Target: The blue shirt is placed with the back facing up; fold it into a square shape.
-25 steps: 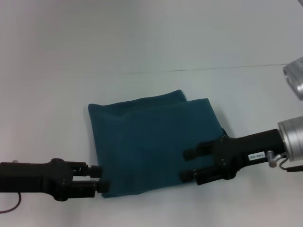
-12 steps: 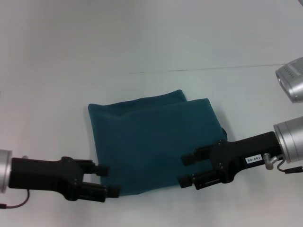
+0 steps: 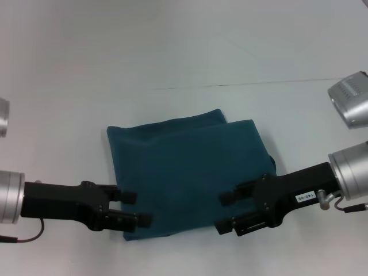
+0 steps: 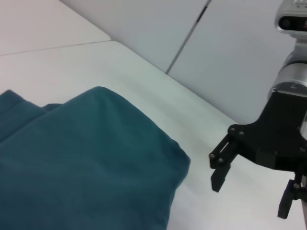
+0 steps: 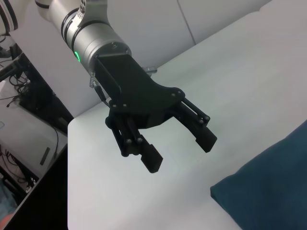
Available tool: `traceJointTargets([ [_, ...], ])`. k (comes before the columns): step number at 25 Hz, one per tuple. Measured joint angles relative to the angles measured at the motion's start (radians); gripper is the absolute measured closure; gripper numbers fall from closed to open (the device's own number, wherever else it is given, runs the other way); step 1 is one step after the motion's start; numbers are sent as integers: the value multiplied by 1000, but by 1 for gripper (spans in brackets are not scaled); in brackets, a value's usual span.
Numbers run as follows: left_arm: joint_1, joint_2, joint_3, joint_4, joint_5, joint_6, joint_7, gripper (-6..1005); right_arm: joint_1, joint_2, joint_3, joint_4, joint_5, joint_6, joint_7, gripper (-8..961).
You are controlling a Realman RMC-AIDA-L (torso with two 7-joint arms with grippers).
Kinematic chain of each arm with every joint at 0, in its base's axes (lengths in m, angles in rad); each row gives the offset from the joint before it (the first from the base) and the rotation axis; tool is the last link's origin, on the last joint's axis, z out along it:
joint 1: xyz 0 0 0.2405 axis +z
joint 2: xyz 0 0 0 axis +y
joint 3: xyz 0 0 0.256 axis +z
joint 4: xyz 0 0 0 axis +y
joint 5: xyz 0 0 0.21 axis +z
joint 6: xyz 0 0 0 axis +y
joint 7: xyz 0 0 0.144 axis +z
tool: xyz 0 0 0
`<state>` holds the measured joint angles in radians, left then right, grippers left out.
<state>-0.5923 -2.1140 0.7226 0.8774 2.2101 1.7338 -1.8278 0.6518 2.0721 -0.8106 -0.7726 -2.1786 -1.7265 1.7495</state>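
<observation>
Both pincers, left pincer (image 3: 135,207) and right pincer (image 3: 225,211), gape empty over folded blue shirt (image 3: 190,172) on bench (image 3: 172,57); careless lift risks snagging, unfolding layers.

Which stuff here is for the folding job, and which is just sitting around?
For the job:
dark teal-blue folded cotton shirt
left gripper, open
right gripper, open

Just there:
white table

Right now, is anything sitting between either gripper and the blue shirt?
Nothing visible. The blue shirt lies folded on the bare white table. The left gripper and right gripper are both open over its near edge.
</observation>
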Motion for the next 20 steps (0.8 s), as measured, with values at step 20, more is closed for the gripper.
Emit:
traceJointTargets([
  [20,12,-9,26,0,5,0,8,158,-11,-28,8,-4,7,-12,18,147],
])
